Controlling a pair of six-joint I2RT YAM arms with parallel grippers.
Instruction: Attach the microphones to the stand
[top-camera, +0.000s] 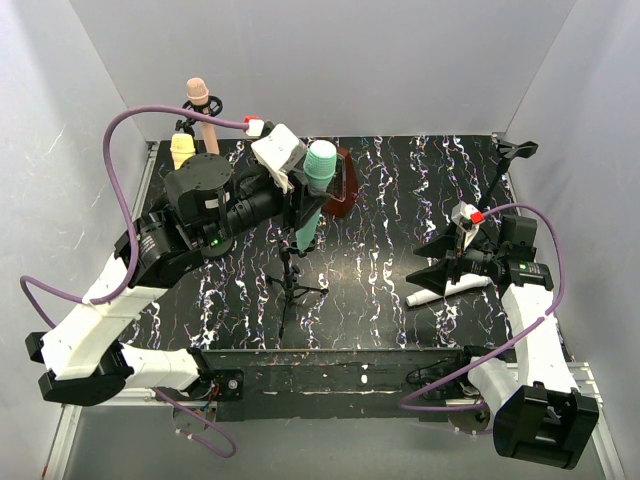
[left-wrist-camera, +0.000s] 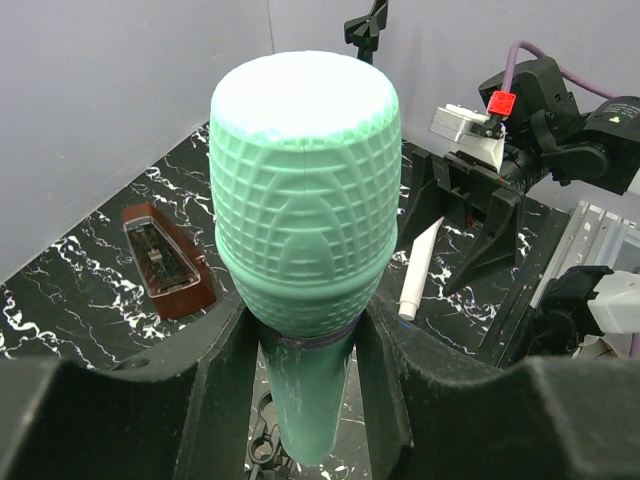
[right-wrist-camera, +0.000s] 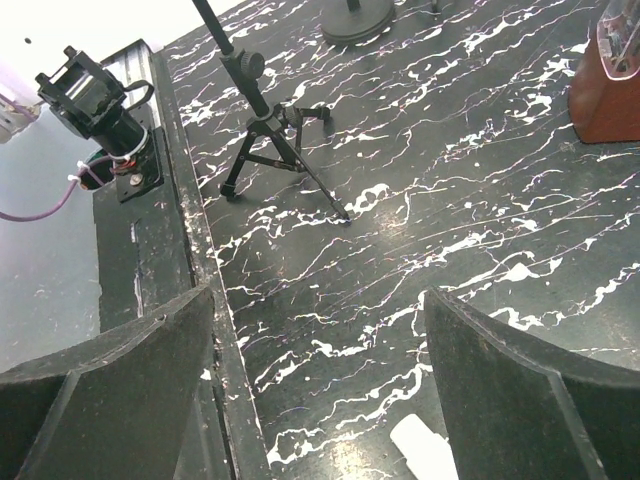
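Clamping the teal-green microphone (left-wrist-camera: 300, 200) below its head, my left claw (left-wrist-camera: 305, 345) held a stiff, seemingly light, slippery handle; my right claw (right-wrist-camera: 320, 385) stood apart, empty.

Both arms are white shells joined by black motor housings. A purple cable (top-camera: 113, 170) loops off the left arm (top-camera: 100, 305), where a green light (top-camera: 211, 241) glows. A second cable (top-camera: 480, 368), purple too, trails off the right arm (top-camera: 530, 335). Each wrist has a white camera block (top-camera: 463, 213) with a red tag (top-camera: 477, 216). The right tool (right-wrist-camera: 320, 390) has thick matte-black fingers (right-wrist-camera: 110, 400).
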